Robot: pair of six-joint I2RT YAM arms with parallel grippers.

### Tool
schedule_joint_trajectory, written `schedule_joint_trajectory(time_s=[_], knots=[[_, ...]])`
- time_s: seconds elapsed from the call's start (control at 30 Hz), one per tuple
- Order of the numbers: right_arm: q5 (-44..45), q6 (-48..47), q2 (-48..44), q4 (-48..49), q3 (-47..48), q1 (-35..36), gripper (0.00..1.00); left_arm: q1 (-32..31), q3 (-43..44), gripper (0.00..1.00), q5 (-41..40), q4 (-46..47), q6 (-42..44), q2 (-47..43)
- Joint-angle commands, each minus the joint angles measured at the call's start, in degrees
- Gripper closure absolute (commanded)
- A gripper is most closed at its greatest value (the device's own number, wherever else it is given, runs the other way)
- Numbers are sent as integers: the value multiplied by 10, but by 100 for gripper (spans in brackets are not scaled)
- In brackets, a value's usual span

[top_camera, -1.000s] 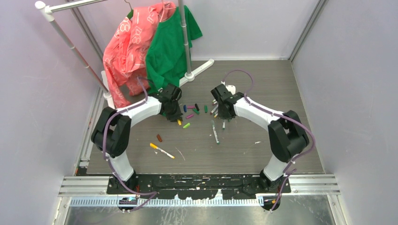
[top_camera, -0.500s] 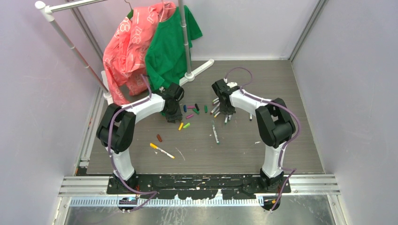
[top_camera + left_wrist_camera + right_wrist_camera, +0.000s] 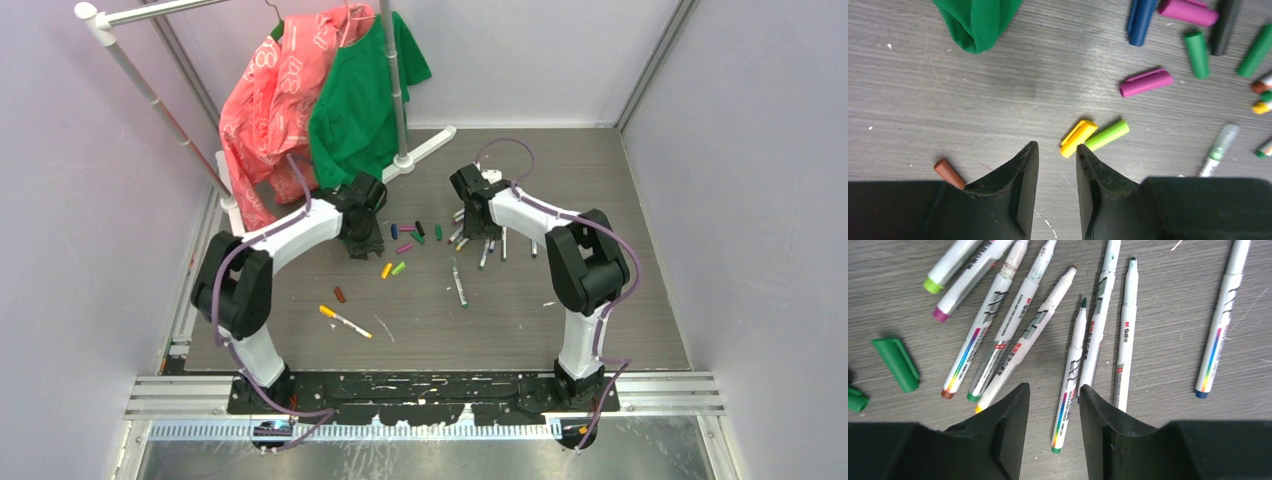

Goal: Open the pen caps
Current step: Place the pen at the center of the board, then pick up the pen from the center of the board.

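Several loose pen caps lie in the left wrist view: a yellow cap (image 3: 1078, 137), a light green cap (image 3: 1107, 135), a magenta cap (image 3: 1146, 82), a blue cap (image 3: 1140, 15) and a brown cap (image 3: 948, 172). My left gripper (image 3: 1057, 147) is open and empty, just above the table, near the yellow cap. My right gripper (image 3: 1053, 388) is open and empty over several uncapped pens; a green-ended pen (image 3: 1070, 375) lies below its jaws. A green cap (image 3: 897, 364) lies to their left. From above, the left gripper (image 3: 362, 240) and right gripper (image 3: 478, 225) flank the caps (image 3: 415, 235).
A clothes rack with a white pole (image 3: 150, 95) holds a red shirt (image 3: 275, 100) and a green shirt (image 3: 360, 95) behind the left arm. An orange-capped pen (image 3: 345, 322) and another pen (image 3: 458, 282) lie nearer the front. Pale lavender walls close in both sides.
The right gripper has drawn back toward the far side, and more pens now show on the table beside it. The left gripper has shifted slightly back, away from the yellow cap.
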Motion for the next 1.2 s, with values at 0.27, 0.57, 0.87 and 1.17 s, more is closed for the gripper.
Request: schedule_joint_trajectory(time_s=[0.27,0.57,0.87,1.17], knots=[[-83,-91,-143,-17,18,111,52,-4,-47,66,-75,-76,-110,-258],[-174,-159,-56,-25,81,284,52,-5,-163,67,-184,-194,-251,-490],[-201,-165,45,-30,174,369,52,-5,-185,68,-227,-302,-321,-603],[-201,-166,113,-35,225,413,52,-5,-193,68,-268,-370,-367,-668]])
